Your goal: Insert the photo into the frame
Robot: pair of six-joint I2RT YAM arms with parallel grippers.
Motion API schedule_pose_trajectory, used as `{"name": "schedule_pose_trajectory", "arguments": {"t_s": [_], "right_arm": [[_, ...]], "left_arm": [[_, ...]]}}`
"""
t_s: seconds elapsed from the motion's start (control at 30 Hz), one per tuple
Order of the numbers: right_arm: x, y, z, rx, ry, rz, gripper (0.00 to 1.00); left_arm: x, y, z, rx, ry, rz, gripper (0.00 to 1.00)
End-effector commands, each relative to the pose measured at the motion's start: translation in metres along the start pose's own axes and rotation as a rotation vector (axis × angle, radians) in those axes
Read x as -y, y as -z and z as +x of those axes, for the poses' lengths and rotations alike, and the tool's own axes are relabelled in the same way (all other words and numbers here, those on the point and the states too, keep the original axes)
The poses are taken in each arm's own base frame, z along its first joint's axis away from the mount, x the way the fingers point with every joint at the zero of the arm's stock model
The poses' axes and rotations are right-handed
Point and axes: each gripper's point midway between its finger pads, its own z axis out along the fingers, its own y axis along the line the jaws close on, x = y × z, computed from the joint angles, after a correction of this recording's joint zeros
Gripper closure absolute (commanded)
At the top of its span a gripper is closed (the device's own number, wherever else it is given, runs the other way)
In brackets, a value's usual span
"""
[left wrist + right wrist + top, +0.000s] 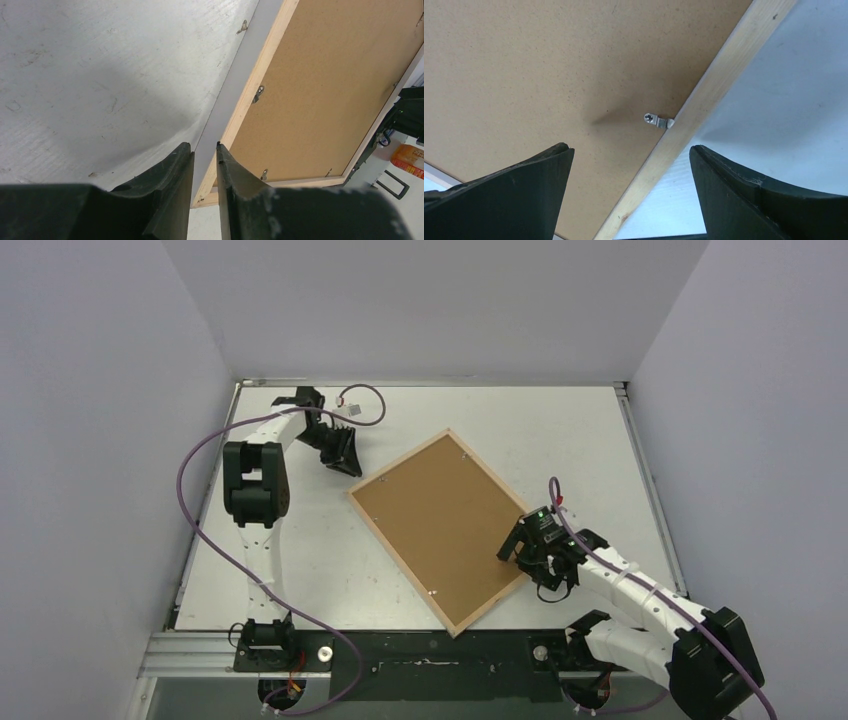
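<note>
The frame [398, 460] of light wood lies face down and turned at an angle in the middle of the table, with a brown backing panel [440, 525] filling it. The photo is hidden. My left gripper [346, 462] is near the table just off the frame's far-left corner. In the left wrist view its jaws [204, 145] are open by a narrow slit with nothing between them, pointing along the frame's wooden edge [250, 90]. My right gripper [518, 545] hovers wide open over the frame's right edge [704, 100], beside a metal tab [658, 120].
Small metal tabs [259, 92] sit along the frame's inner edge over the backing panel [325, 85]. The frame's outer side is grey. Purple cables [195, 455] loop off both arms. Walls close in on three sides.
</note>
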Motion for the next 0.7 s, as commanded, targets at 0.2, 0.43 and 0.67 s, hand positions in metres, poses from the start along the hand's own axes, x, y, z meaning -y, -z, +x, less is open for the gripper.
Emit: {"name": "schedule_pose_trajectory", "arguments": {"t_s": [0.2,0.43,0.67], "right_arm": [[-0.037,-0.017,-0.034,0.097,-0.086,-0.131,0.1],[-0.062,-0.013,-0.082,0.185,-0.057,-0.165,0.1],[-0.091,-0.018,-0.126,0.23,-0.014,-0.202,0.1]], "left_arm": [[0.0,0.003,0.006,0.013,-0.02,0.001,0.81],[0.002,0.007,0.027,-0.01,-0.017,0.015,0.84],[0.008,0.013,0.06,-0.04,0.0,0.032,0.87]]}}
